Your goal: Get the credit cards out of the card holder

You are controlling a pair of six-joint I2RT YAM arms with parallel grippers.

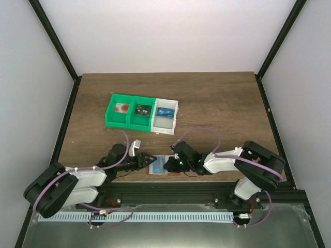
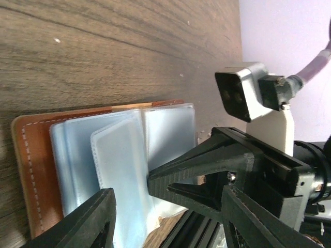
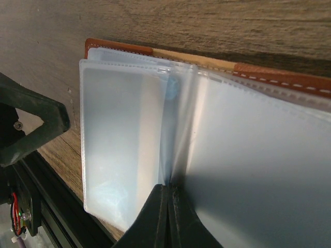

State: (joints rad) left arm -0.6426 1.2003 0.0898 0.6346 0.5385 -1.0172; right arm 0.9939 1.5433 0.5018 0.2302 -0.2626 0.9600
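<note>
One card holder lies open; left gripper released beside it, right gripper clenched, tips against its sleeves; one green bin, one white bin beyond

Card holder laid open on wooden table, orange-brown stitched rim seen along the top, cloudy plastic sleeves fanned out, right gripper pressed closed at the fold between two sleeves

No legible text: card holder sleeves look blank; contents of green bin and white bin too small.
</note>
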